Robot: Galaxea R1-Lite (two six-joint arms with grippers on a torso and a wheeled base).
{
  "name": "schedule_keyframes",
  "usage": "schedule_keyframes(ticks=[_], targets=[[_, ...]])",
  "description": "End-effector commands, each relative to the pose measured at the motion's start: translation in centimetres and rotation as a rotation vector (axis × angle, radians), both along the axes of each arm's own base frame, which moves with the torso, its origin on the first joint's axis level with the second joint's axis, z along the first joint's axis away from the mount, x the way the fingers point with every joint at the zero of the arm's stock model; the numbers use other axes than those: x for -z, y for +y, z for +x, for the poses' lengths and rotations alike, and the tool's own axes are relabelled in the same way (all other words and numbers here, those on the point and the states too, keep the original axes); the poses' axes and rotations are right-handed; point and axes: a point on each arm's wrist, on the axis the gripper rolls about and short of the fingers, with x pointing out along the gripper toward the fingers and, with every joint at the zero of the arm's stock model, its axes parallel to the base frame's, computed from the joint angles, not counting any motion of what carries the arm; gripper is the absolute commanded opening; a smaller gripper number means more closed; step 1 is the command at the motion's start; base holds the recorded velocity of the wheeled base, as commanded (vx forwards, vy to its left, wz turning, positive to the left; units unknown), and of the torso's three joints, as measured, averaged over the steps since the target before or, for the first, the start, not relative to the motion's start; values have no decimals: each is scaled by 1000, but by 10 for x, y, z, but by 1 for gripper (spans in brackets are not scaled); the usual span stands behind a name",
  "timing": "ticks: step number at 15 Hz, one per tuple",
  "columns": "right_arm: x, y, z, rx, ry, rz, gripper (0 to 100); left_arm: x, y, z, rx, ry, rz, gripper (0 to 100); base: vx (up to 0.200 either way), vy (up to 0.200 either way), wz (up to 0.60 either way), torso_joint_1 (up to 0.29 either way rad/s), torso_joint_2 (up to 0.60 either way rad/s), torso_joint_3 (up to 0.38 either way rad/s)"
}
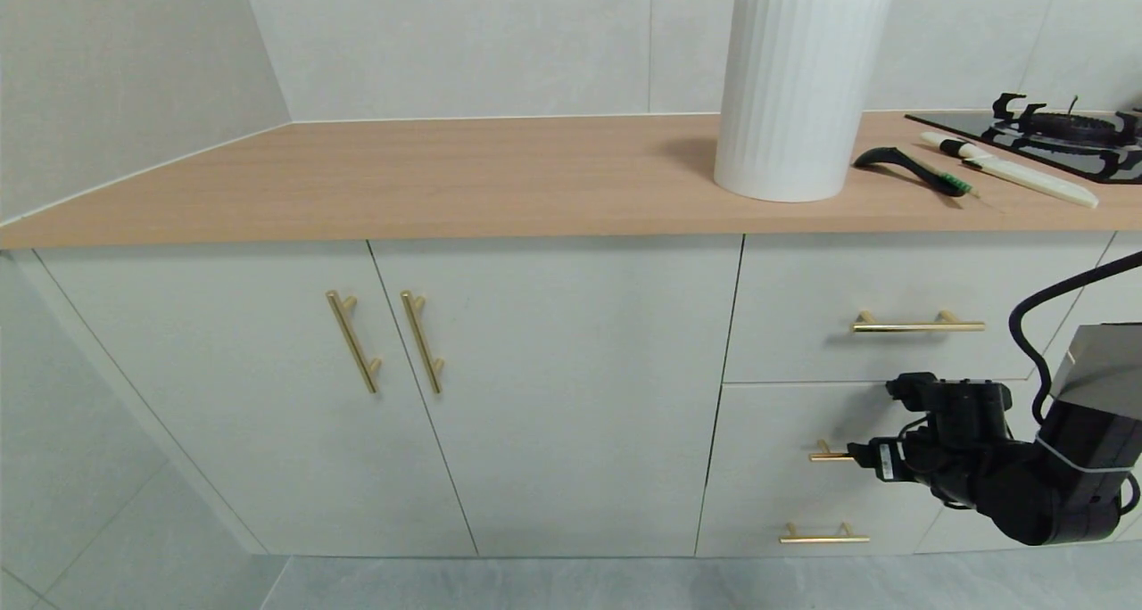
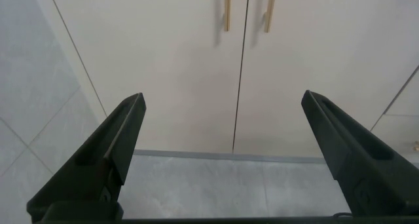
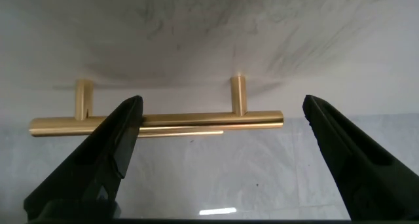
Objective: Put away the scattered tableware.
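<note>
The bench [image 1: 401, 182] gives wide passage from its left corner up to the tall white bin [image 1: 794, 93]. Past the bin, a black brush [image 1: 910, 166], a white knife [image 1: 1026, 175] and the hob [image 1: 1062, 133] crowd the right end. Below, a drawer handle [image 3: 157, 122] lies across the gap of the right gripper [image 1: 855, 454]'s spread jaws.

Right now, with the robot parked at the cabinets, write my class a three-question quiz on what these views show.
1. True or false: the right gripper has open fingers at the middle drawer handle.
2. Which lies nearest the white ribbed container on the countertop? A black-handled tool; B plate; C cup.
3. Fill in: the left gripper faces two cabinet ____.
Key: 1 true; 2 A; 3 doors.
</note>
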Motion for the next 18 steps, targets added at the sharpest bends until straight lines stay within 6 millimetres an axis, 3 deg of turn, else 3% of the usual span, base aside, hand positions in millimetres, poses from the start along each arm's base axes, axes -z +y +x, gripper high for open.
schedule_keyframes(ticks=[1, 9, 13, 16, 17, 18], targets=[[6, 0, 1, 6, 6, -6, 100, 0, 0, 0, -1, 3, 0, 100, 0, 0, 0, 0, 0, 0], [7, -8, -1, 33, 1, -21, 100, 0, 0, 0, -1, 2, 0, 100, 0, 0, 0, 0, 0, 0], [-3, -8, -14, 12, 11, -32, 100, 0, 0, 0, -1, 0, 0, 100, 0, 0, 0, 0, 0, 0], [-60, 0, -43, -81, -10, 16, 100, 0, 0, 0, -1, 3, 0, 100, 0, 0, 0, 0, 0, 0], [-68, 1, -47, -95, -9, 23, 100, 0, 0, 0, -1, 2, 0, 100, 0, 0, 0, 0, 0, 0], [-107, 6, -68, -163, 3, 69, 100, 0, 0, 0, -1, 2, 0, 100, 0, 0, 0, 0, 0, 0]])
